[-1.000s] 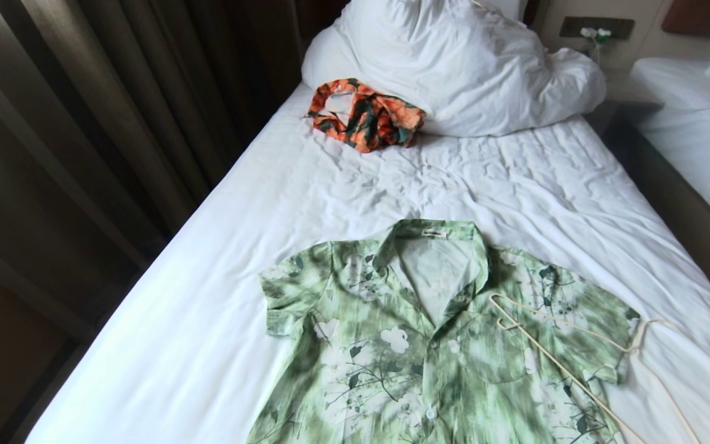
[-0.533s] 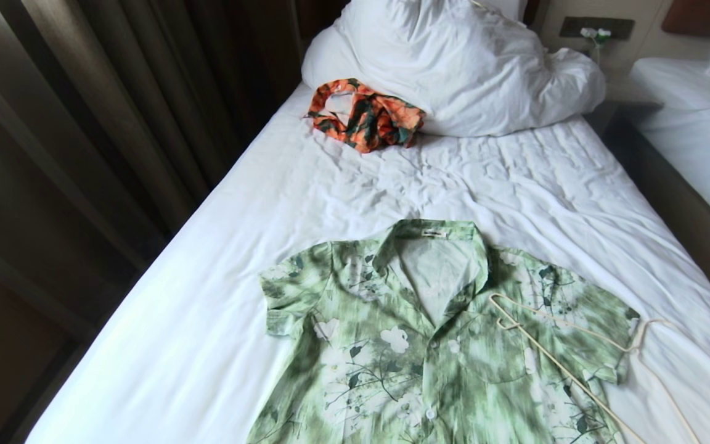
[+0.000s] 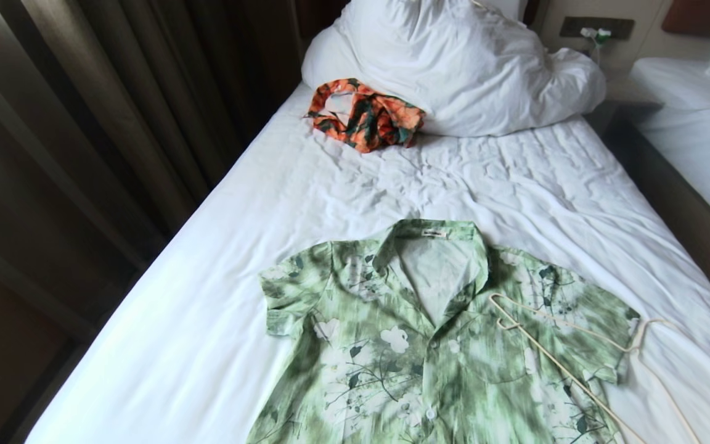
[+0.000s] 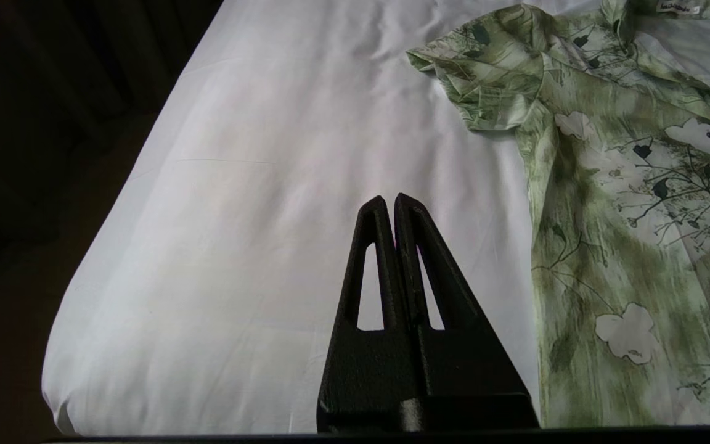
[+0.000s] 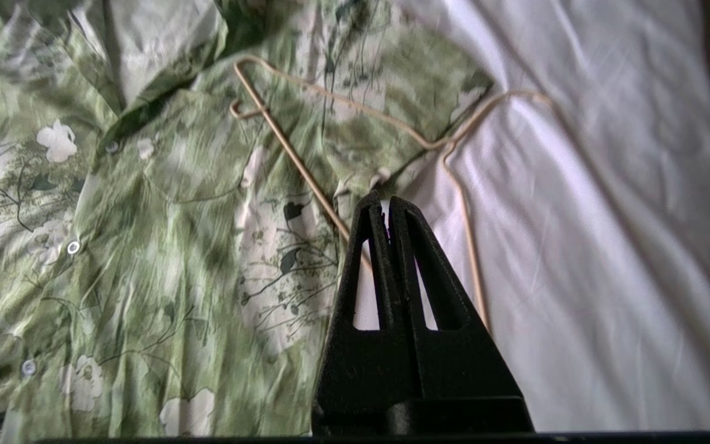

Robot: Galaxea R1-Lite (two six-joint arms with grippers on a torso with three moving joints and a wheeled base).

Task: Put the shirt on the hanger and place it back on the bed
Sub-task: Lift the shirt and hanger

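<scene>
The shirt [image 3: 429,345] lies flat, collar toward twelve o'clock, on the bed [image 3: 219,296]. The hanger [image 3: 567,357] rests across its shoulder at four o'clock, hook on the sheet. The left gripper [image 4: 390,200] and the right gripper [image 5: 383,198] are both clenched and empty above the sheet, the right near the hanger.

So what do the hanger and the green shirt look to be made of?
The hanger: thin wire with a smooth cream coating, judging by its slim bent outline; bare metal or plastic coat is unclear. The shirt: light woven fabric, matte, lying flat with fine creases; probably cotton or rayon.
</scene>
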